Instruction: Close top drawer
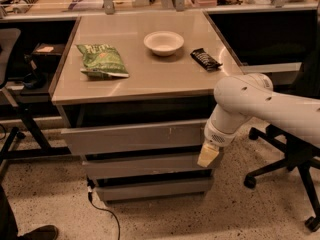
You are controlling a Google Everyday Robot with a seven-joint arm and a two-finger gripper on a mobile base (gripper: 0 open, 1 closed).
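Note:
The top drawer [135,136] is the wide grey front just under the desk top, with small white scuffs right of centre. It stands pulled out a little, with a dark gap above it. Two shorter grey drawer fronts [145,166] sit below it. My gripper [208,155] hangs from the white arm [260,101] at the drawer unit's right front corner, at about the level of the middle drawer front, just below the top drawer's right end.
On the desk top [145,76] lie a green chip bag [101,60], a white bowl [163,42] and a dark snack bar [206,59]. A black office chair [290,159] stands at the right. A cable [102,209] runs on the floor. Another chair [7,84] is at the left.

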